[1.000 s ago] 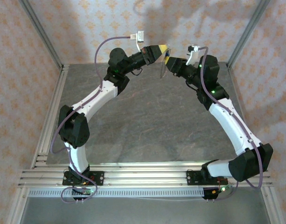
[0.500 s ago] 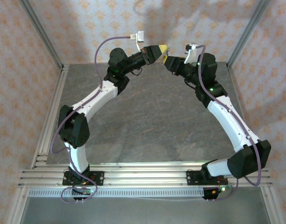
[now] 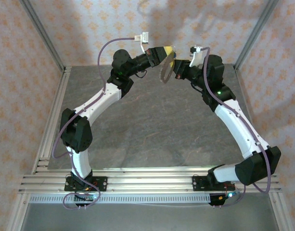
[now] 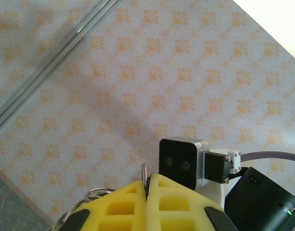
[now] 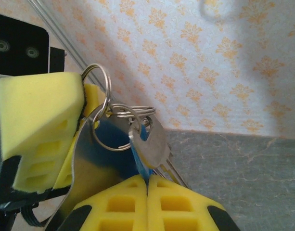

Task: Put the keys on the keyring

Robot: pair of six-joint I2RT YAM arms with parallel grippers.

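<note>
Both grippers meet high up near the back wall. My left gripper (image 3: 166,51) (image 4: 148,182) is shut on a small metal split ring (image 4: 144,170) (image 5: 97,78) of the keyring, which pokes out between its yellow fingertips. From that ring hangs the thin oval loop (image 3: 163,72), a shiny band (image 5: 79,161) in the right wrist view. My right gripper (image 3: 175,64) (image 5: 147,180) is shut on the blue key (image 5: 139,156), seen edge-on. A silver key (image 5: 152,139) lies against it, threaded on a second ring (image 5: 113,131).
The patterned back wall (image 3: 195,29) stands right behind both grippers. Metal corner posts (image 3: 41,33) rise left and right. The grey table (image 3: 157,125) lies far below. The right wrist's camera block (image 4: 182,161) sits just beyond my left fingertips.
My right gripper's jaws have closed on the blue key. The oval loop has swung and now hangs broadside, down and left between the two grippers. The left arm has barely moved.
</note>
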